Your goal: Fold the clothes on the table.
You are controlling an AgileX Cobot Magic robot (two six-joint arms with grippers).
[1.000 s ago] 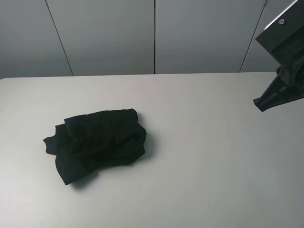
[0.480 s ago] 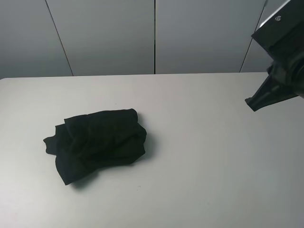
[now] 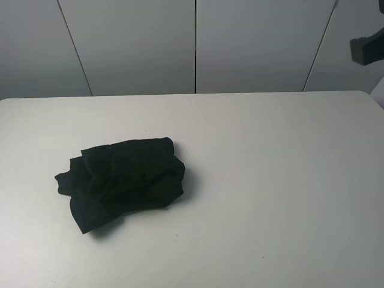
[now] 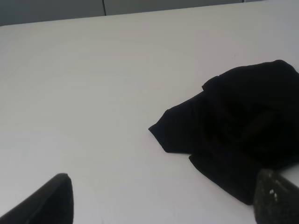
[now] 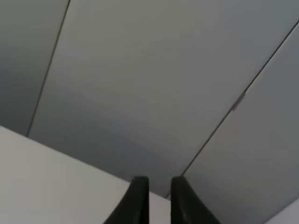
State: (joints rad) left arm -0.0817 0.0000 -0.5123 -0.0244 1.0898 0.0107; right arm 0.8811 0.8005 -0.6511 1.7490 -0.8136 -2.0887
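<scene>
The clothes are one black T-shirt (image 3: 123,180) lying crumpled in a heap on the left half of the white table (image 3: 270,180). Its print and neck label are hidden in the folds. In the left wrist view the shirt (image 4: 238,135) lies ahead of my left gripper (image 4: 166,189), which is open and empty, with its fingertips wide apart and short of the cloth. My left gripper does not show in the exterior view. My right gripper (image 5: 159,196) is shut, empty, raised and facing the back wall. Only a dark piece of the right arm (image 3: 367,51) shows at the exterior view's upper right edge.
Grey wall panels (image 3: 195,45) stand behind the table's far edge. The table's rounded far right corner (image 3: 369,96) shows below the right arm. Bare white tabletop (image 4: 84,84) surrounds the shirt.
My right arm has risen up and to the right, from low over the table's right edge to nearly out of the exterior view. The shirt has not moved.
</scene>
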